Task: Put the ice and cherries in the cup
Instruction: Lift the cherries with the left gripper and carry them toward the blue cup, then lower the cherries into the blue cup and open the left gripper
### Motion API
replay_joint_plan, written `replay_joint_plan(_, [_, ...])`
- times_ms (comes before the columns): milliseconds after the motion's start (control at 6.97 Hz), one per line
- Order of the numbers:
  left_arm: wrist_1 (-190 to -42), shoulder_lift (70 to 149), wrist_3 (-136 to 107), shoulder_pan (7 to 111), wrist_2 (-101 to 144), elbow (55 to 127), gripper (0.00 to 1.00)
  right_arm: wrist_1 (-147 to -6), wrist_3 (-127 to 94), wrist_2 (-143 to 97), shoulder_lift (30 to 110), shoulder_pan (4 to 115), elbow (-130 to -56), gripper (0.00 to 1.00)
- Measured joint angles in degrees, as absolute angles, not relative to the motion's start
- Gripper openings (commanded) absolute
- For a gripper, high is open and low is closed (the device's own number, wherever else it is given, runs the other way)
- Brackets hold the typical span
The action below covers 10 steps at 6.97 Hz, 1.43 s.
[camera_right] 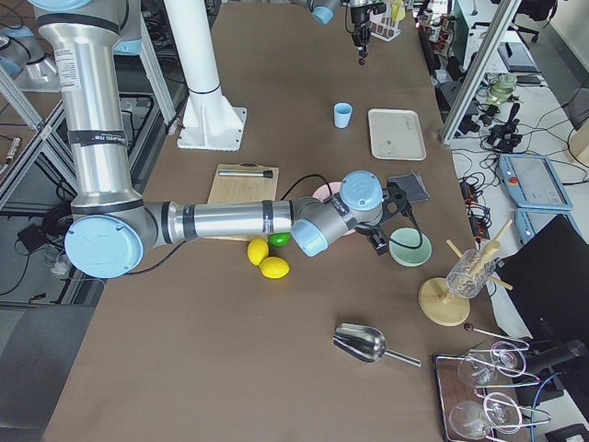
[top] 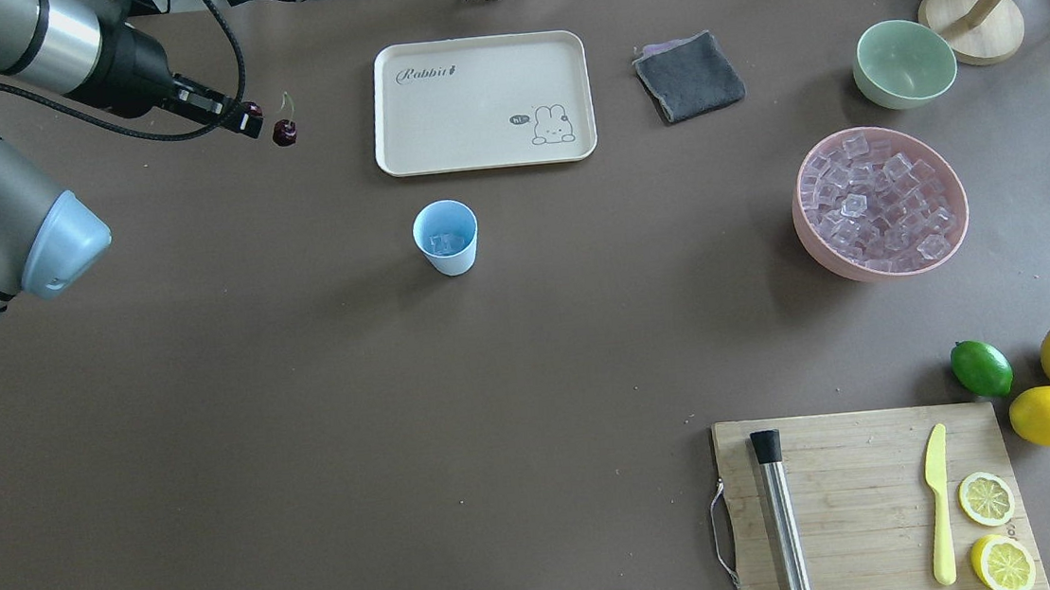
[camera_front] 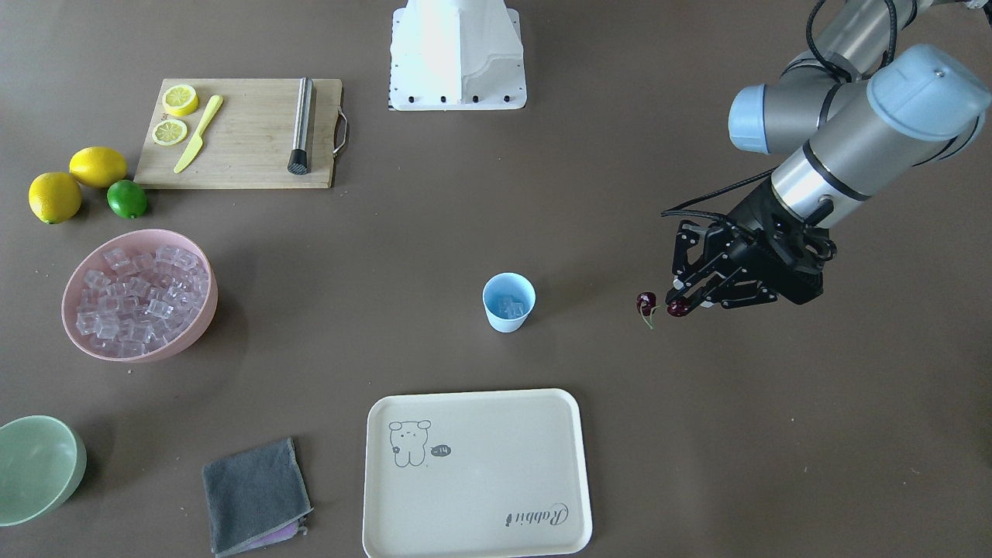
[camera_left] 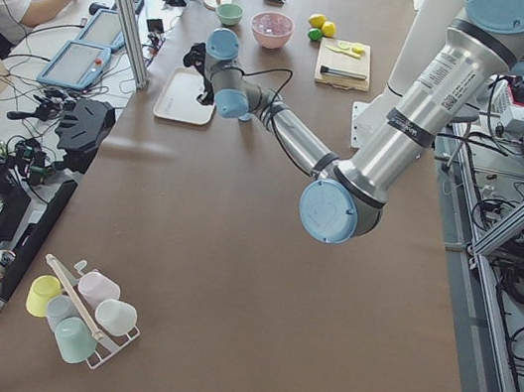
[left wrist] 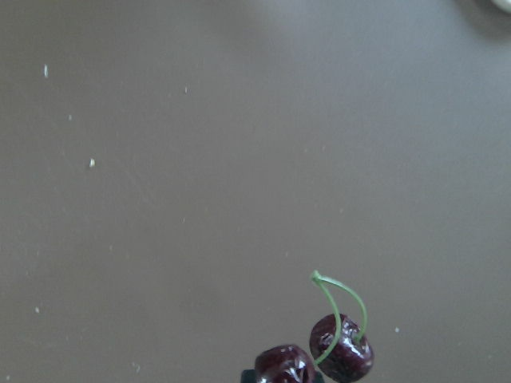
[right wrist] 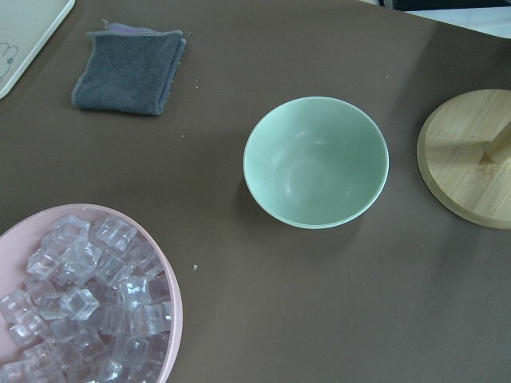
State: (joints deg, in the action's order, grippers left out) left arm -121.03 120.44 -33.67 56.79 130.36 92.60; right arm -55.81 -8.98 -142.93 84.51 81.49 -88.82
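- Step in hand: transfer of the cherries (camera_front: 646, 303). The ice stage appeared at least begun, as the cup (camera_front: 509, 302) held a few clear cubes.
- The left end effector (camera_front: 678, 304) was clenched on one cherry. Its twin hung free alongside by the shared green stems, and the pair seemed clear of the surface (camera_front: 465, 232).
- The cup stood upright mid-surface, just off the cream tray (camera_front: 477, 473) and well apart from the cherries.
- Next move, in my judgement: carry the pair sideways until it hangs over the cup mouth, lower, then release. The mouth was narrow, so the dangling cherry could catch the rim.
- The right end effector showed only in a side view, near the pale green bowl (top: 904, 62); it was parted.
- Materials: the cherries were glossy, dark red-purple and round on thin curved stems. The cup was smooth light blue plastic, tapered, with no handle. The remaining ice (camera_front: 139, 298) was glassy cubes heaped in the pink bowl (camera_front: 203, 310). The surface was matte brown.
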Motion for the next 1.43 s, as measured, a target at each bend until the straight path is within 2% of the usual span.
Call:
replay_joint_plan(430, [-121.05, 124.79, -36.73, 48.98, 122.68, 92.57, 0.0, -55.73, -8.91, -143.16, 84.75, 81.39, -88.81, 1.0])
replay_joint_plan(861, [-121.34, 128.61, -37.94, 43.0, 114.6, 88.7, 0.0, -55.65, -8.88, -143.17, 84.81, 81.39, -88.77, 1.0])
replay_joint_plan(1435, [-127.35, 127.12, -37.94, 40.93, 113.3, 85.09, 0.0, -55.61, -8.88, -142.99, 84.99, 81.39, -88.76, 1.0])
